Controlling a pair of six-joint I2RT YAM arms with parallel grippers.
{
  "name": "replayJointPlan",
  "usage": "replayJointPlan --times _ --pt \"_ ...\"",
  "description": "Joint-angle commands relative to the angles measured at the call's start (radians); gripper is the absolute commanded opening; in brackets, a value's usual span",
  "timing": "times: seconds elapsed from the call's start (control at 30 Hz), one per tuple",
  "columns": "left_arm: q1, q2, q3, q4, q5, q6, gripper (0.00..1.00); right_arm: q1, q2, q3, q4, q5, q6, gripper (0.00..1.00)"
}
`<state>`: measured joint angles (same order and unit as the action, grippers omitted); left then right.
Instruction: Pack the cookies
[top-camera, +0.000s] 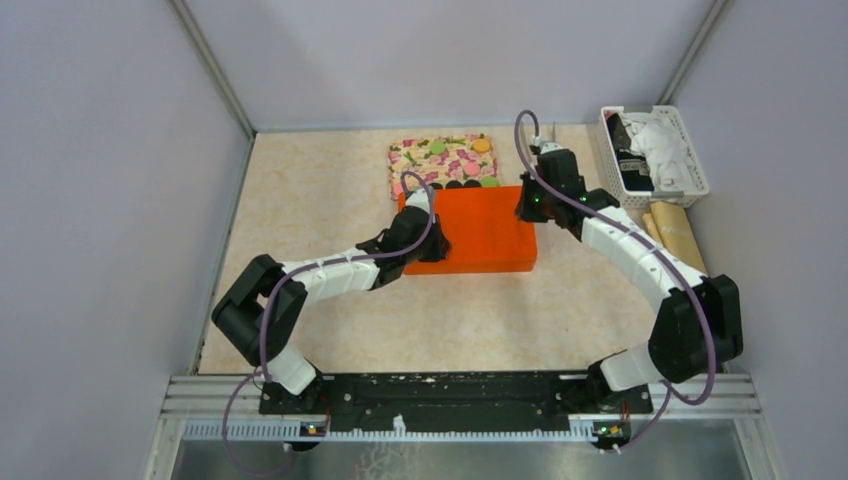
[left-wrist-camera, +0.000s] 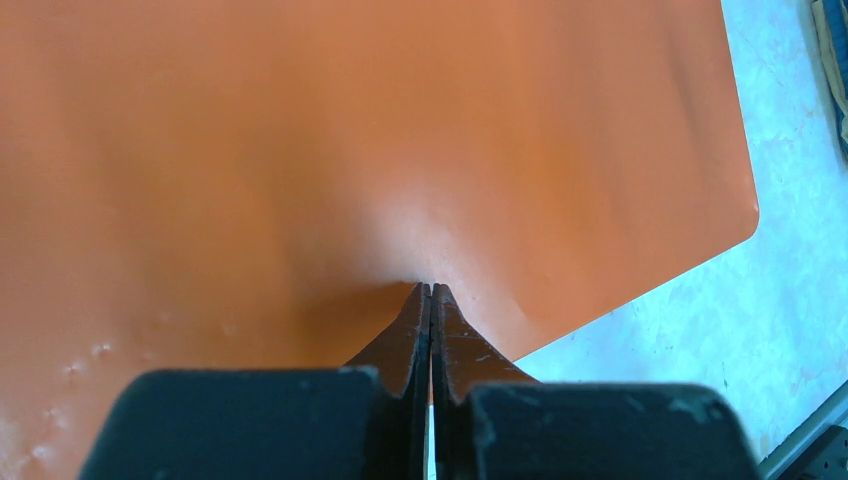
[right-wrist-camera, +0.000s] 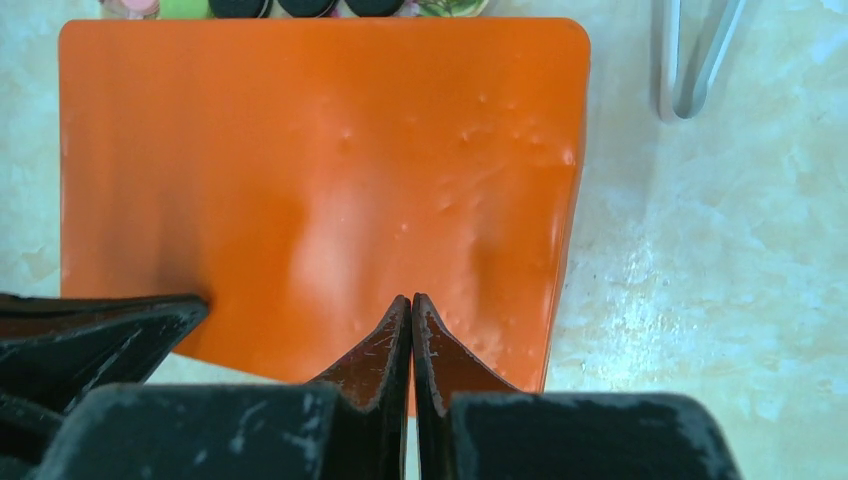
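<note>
My left pincer (left-wrist-camera: 431, 288) and right pincer (right-wrist-camera: 411, 298), both clenched, tips over one orange box (top-camera: 490, 232), frame centre. Cookies (top-camera: 470, 168) lie on one floral board (top-camera: 410, 160) at box's top edge; bare tabletop (top-camera: 450, 320) below box.

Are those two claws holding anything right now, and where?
Nothing: both the left claw and right claw are shut empty over the orange box.

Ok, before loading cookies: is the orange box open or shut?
Shut, as far as shown: the box presents one unbroken orange top in all three views, with no interior visible.
</note>
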<state>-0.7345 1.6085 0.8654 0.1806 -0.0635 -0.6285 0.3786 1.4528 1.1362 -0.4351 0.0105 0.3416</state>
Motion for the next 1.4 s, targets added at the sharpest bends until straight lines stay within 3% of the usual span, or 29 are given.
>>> replayJointPlan --times 0.0,0.4,0.9,1.17,1.37 --pt "-0.005 0.024 -0.021 -0.148 0.019 0.025 0.0 0.021 -0.049 -0.007 -0.04 0.036 -0.02 0.0" --pt "-0.005 0.017 -0.02 -0.147 0.023 0.025 0.0 0.022 -0.087 -0.242 -0.073 0.033 0.027 0.0" --pt "-0.005 -0.061 -0.028 -0.161 0.013 0.025 0.0 0.023 -0.197 -0.162 -0.047 0.056 0.019 0.0" --pt "-0.006 -0.164 0.014 -0.225 -0.015 0.055 0.0 0.023 -0.234 -0.146 -0.036 0.059 0.008 0.33" --pt "-0.006 -0.251 0.028 -0.249 -0.023 0.076 0.0 0.023 -0.24 -0.138 -0.027 0.052 0.008 0.74"
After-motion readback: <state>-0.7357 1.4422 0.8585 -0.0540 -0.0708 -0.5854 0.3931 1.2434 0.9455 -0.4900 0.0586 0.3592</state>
